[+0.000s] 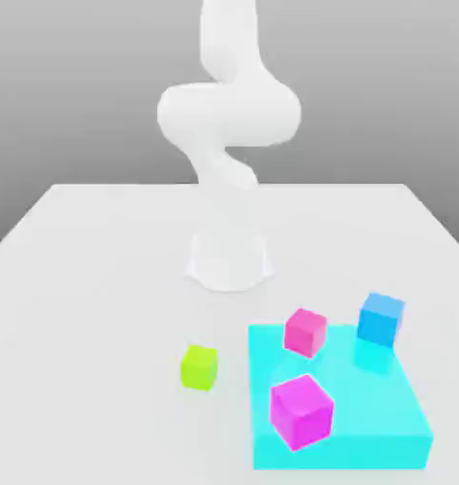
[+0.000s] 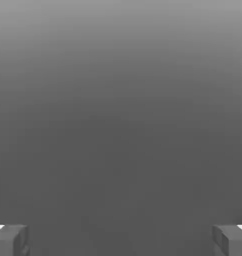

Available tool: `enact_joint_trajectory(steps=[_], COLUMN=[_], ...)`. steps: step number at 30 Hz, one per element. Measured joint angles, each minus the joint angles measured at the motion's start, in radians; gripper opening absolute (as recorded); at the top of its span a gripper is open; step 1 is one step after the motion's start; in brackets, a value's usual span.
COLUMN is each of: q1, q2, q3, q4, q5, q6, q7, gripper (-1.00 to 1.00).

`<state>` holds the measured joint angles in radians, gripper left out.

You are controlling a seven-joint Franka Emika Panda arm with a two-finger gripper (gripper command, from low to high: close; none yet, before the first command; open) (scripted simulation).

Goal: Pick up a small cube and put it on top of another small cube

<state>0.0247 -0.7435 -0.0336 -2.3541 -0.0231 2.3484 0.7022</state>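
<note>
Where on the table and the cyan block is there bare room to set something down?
The table looks bare across the exterior view's left, beyond the lime-green cube. The cyan block has a bare patch right of the magenta cube; its far edge is crowded by the pink and blue cubes.

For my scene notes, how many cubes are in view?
4. In the exterior view, the lime cube sits on the table, left of the cyan block. The pink cube, blue cube and magenta cube are at the block. Others may be hidden.
</note>
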Motion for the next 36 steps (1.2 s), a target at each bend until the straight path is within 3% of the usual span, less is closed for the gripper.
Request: enact_joint_trajectory(steps=[17, 28, 36], q1=[0.148, 0.217, 0.192], q2=[0.380, 0.632, 0.768], q3=[-0.255, -0.392, -0.409], q4=[-0.367, -0.604, -0.593], q5=[-0.123, -0.133, -0.305], q6=[0.328, 0.541, 0.599], q7=[-0.693, -1.188, -1.117], gripper=[0.00, 0.00, 0.00])
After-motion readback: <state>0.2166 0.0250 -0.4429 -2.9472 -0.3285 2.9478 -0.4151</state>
